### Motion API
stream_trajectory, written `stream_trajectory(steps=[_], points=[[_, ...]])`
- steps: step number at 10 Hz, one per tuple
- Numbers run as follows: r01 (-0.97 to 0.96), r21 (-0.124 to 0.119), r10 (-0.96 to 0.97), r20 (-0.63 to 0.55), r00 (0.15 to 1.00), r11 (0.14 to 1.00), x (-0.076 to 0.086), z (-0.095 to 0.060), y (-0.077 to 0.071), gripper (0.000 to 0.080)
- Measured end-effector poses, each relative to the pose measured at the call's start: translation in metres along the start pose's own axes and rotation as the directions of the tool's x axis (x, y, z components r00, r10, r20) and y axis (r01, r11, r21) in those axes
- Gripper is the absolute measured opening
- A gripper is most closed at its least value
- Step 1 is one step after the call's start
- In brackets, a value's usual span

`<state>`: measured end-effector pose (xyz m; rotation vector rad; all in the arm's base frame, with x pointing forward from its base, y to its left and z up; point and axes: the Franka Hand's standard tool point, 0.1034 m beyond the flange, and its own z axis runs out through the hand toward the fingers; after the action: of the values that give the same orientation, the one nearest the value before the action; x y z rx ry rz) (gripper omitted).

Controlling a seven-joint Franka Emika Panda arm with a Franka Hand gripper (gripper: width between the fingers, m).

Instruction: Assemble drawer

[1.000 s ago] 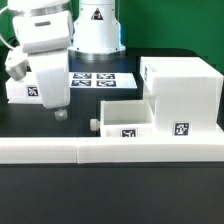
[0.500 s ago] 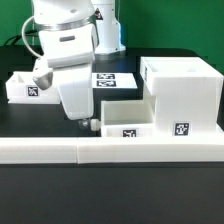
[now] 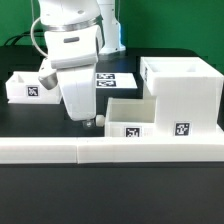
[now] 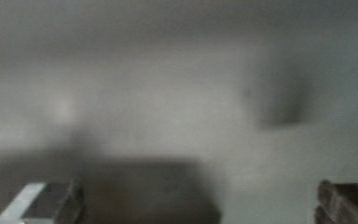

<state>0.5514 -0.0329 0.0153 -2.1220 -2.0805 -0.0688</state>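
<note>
As ext view shows it, gripper (image 3: pixel 88 122): low, just at 9 o'clock of drawer box (image 3: pixel 135 112)
Drawer case (image 3: pixel 180 85): 3 o'clock of box, just beside
Wrist view, fingers (image 4: pixel 43 200): wide apart, nothing btwn; rest blurred
Risk: fingertip clips box wall, shoves it askew vs case

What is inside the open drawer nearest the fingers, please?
Nothing shows inside the drawer: only bare white inner walls. Its floor is covered by its own front wall, so something flat could lie there unseen. The fingers hang outside it.
</note>
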Motion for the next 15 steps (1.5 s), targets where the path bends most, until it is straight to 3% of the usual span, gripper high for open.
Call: stream_trajectory(steps=[2,10,15], points=[[-0.032,-0.025,0.032,0.013,0.999,0.999,0.001,0.003,0.001,0.0649],[-0.237,-0.037,0.239,0.039,0.970,0.971,0.009,0.001,0.011,0.0649],[-0.230,-0.044,0.231,0.037,0.972,0.972,0.008,0.002,0.012,0.0649]])
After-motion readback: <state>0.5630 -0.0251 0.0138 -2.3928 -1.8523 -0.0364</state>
